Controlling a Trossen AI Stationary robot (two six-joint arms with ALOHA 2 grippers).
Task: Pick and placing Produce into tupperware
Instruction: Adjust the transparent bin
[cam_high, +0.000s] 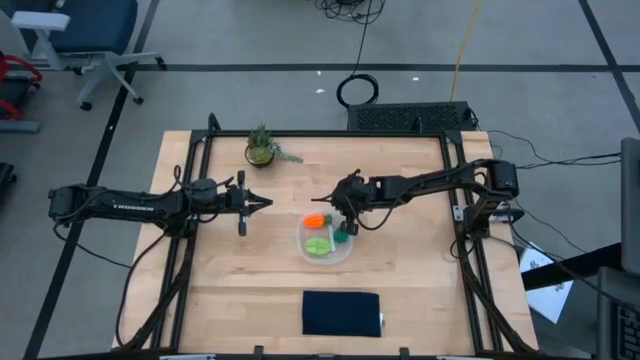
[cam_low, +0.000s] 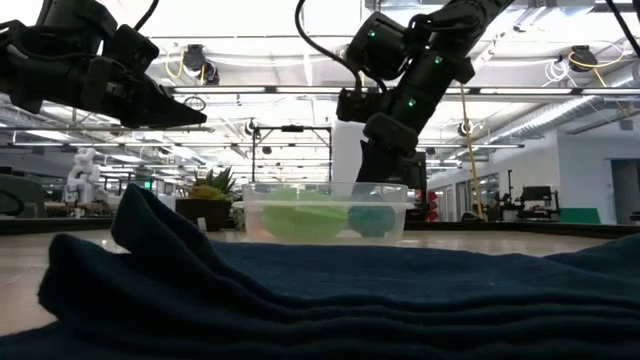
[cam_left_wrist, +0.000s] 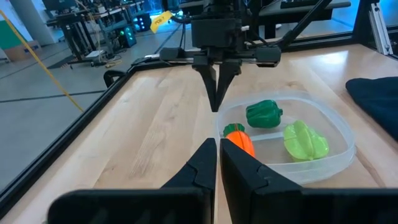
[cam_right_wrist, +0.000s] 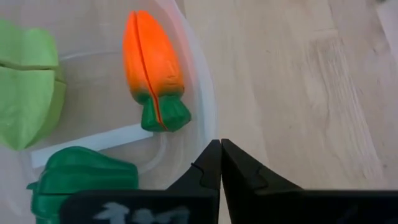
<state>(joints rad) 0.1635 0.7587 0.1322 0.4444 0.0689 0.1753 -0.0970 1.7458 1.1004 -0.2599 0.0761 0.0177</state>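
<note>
All three pieces of produce are lying inside the tupperware (cam_high: 325, 243) near the middle of the counter (cam_high: 230, 290): the toy carrot (cam_right_wrist: 153, 62), the dark green toy pepper (cam_left_wrist: 263, 115) and the flat light-green leafy piece (cam_left_wrist: 305, 140). The right gripper (cam_right_wrist: 220, 163) is hovering just above the container's rim, with the carrot's green tip just ahead of its fingertips, the pepper just to one side below it, and the leafy piece farther off. Its fingers are pressed together and carrying nothing.

The left gripper (cam_left_wrist: 218, 163) is waiting well apart from the container, pointing toward it, its fingers likewise closed narrow and empty.

Judging by how things are lying, the placing looks finished and the step in hand is clearing the right arm away. Doing that well is calling for a straight lift first, so the closed fingertips are not catching the thin plastic rim and dragging or tipping the container. Only once the fingertips are clearly above the wall should the arm be swinging back toward its own side of the counter. The carrot is sitting close against the wall nearest the fingertips, so any sideways sweep at this height is risking nudging it out. The folded navy cloth (cam_high: 341, 313) and the small potted plant (cam_high: 263, 146) are both well apart from the gripper's likely path.
</note>
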